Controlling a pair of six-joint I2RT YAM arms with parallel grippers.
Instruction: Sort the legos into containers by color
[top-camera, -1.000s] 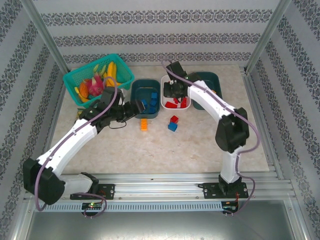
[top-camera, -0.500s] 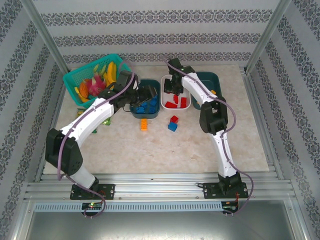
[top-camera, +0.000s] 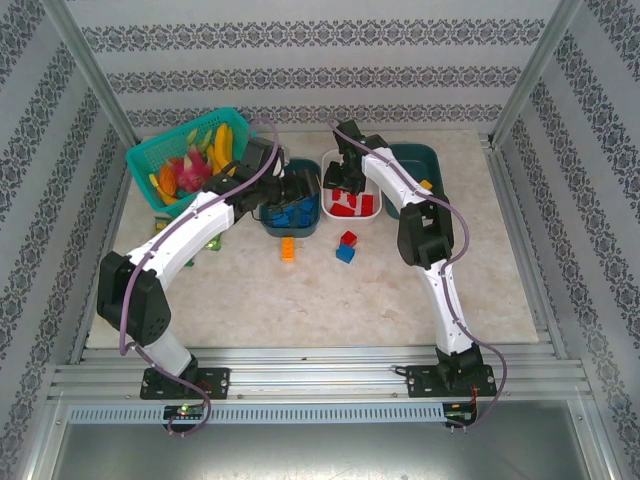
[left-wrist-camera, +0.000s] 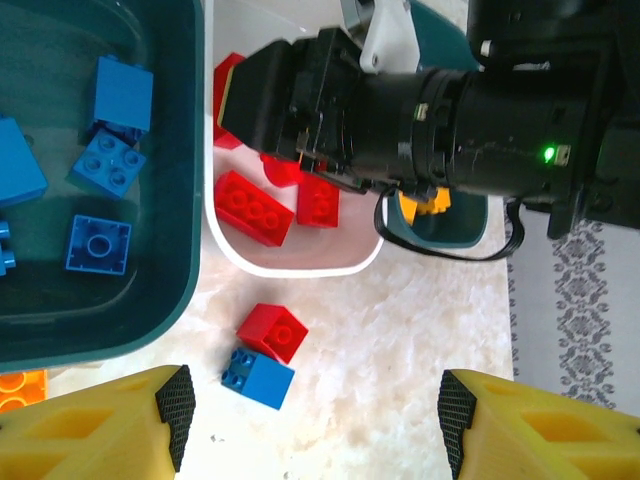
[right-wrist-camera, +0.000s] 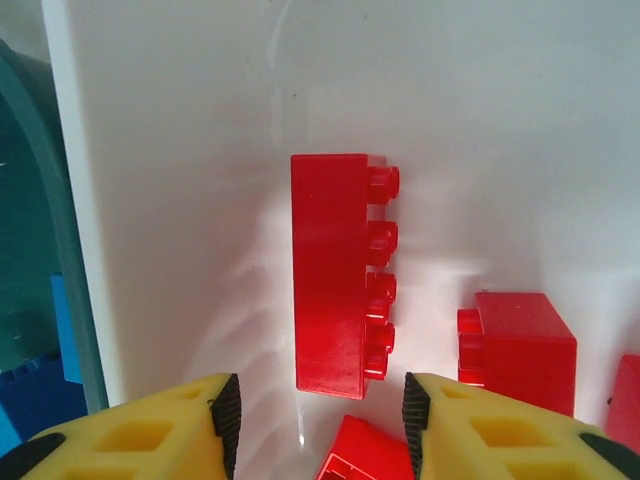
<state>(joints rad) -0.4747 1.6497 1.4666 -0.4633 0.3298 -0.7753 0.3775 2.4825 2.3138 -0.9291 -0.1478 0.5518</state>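
Right gripper (right-wrist-camera: 320, 410) hangs over the white tray (right-wrist-camera: 500, 100), jaws parted and empty, the long red brick (right-wrist-camera: 335, 290) lying on its side below. Left gripper (left-wrist-camera: 315, 425) hovers wide and empty by the dark teal tray (left-wrist-camera: 195, 150) just left. The danger is that the loose red brick (left-wrist-camera: 272, 332) and blue brick (left-wrist-camera: 258, 377) touch on the table, so grabbing one could knock the other away, and the arms look close enough to clash.

3 legos (left-wrist-camera: 272, 331) before the containers (left-wrist-camera: 300, 268)
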